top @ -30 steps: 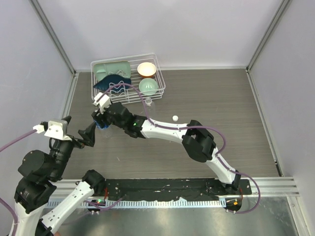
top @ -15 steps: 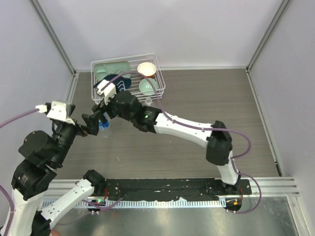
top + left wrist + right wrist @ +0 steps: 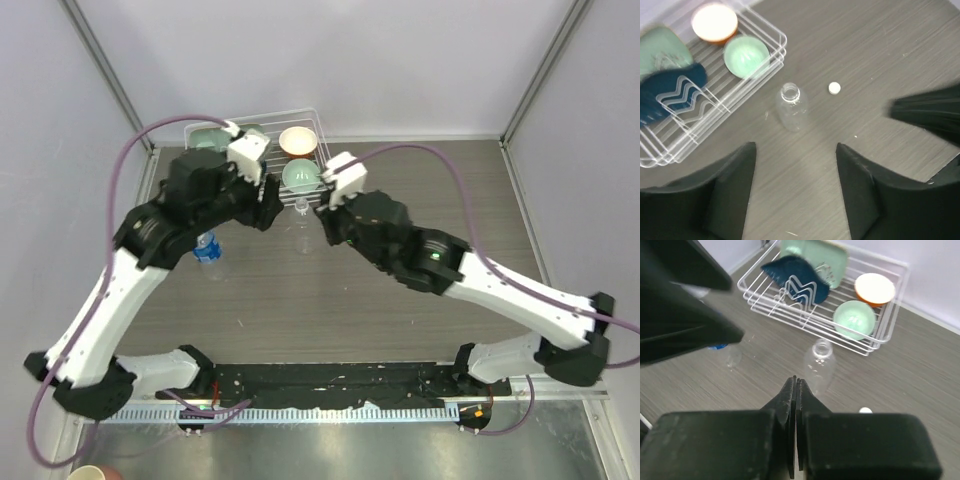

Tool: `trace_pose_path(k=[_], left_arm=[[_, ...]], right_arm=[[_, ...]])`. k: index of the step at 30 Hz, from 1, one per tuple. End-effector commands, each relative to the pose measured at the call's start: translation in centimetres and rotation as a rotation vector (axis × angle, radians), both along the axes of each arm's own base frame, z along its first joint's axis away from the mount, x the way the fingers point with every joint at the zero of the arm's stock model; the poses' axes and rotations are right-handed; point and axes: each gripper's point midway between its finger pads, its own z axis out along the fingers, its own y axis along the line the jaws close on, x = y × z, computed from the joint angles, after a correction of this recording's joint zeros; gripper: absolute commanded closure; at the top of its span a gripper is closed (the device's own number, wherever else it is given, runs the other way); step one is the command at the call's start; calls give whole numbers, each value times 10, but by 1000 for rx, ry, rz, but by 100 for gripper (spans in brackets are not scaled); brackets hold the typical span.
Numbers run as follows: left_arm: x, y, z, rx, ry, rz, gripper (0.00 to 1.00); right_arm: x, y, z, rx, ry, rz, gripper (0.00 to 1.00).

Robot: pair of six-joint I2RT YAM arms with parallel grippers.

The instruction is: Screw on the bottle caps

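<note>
Left gripper (image 3: 795, 150) was recorded wide open with nothing between its fingers, held above the table (image 3: 450, 220). Right gripper (image 3: 794, 385) was noted with its fingers pressed together and nothing held. In the overhead view the two were seen facing each other at upper centre, the plain bottle (image 3: 791, 107) between them.

A wire rack (image 3: 782, 42) was logged at upper left of the left wrist view, with a green bowl (image 3: 746, 55) and a cream bowl (image 3: 715, 22) in it.

The plain bottle was found upright and uncapped, just beside the rack corner nearest the green bowl. The blue-labelled bottle (image 3: 208, 250) was seen left of centre overhead, well apart from the plain one and partly hidden by the left arm; whether it was capped could not be told.

One white cap (image 3: 834, 88) was observed on the table, near the plain bottle's right, not touching it.
</note>
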Motion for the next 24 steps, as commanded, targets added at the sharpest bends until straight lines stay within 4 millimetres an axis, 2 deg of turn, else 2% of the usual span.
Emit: trace_pose_path(k=[1,2,3,4,5,6,7,8,10,11,12,13,16,17,18,19,20,21,23,24], left_arm=[[27,-18,-26,78,86,31,44],[31,-25,-29,93,80,32,55],[35,-33,-26,91,64,23,57],[37,-39,-28,95,68,16,57],[40,-47,-35,99,85,9,56],[42,-51,-33,79,86,4,54],[42,-54,-35,77,88,-5,51],[43,-55,-35,74,87,-9,37],[42,-59,-40,83,88,-37,29],[41,-61,-43,90,94,-55,14],[37,-67,-44,83,106,-94,10],[35,-71,-44,78,110,-115,9],[37,-92,-55,77,150,-168,16],[36,-100,-51,78,146,-186,17],[43,-112,-69,113,182,-200,17],[47,-119,-74,133,185,-211,17],[48,-130,-69,132,178,-227,17],[59,-142,-92,167,224,-230,19],[70,-158,-95,162,247,-236,26],[74,-163,-102,169,263,-234,27]], right_arm=[[-11,-76,52,163,-18,-176,99],[-8,-92,47,151,-6,-240,99],[-9,-102,50,161,-5,-262,91],[-9,-109,48,157,-3,-283,75],[-7,-118,46,165,6,-327,35],[-6,-122,44,167,13,-342,15],[-6,-125,41,166,22,-352,5],[-6,-128,37,155,37,-359,2],[-4,-130,31,151,70,-365,2],[-4,-130,30,151,78,-360,1],[-4,-132,30,164,87,-370,1],[-6,-134,30,165,90,-369,1],[-11,-139,33,193,95,-364,0],[-16,-144,39,220,92,-356,0],[-18,-147,45,245,89,-346,0],[-23,-148,51,267,91,-328,0],[-29,-155,61,306,83,-313,0],[-34,-158,69,330,77,-297,0],[-44,-162,80,364,73,-257,0],[-49,-170,90,392,63,-245,0]])
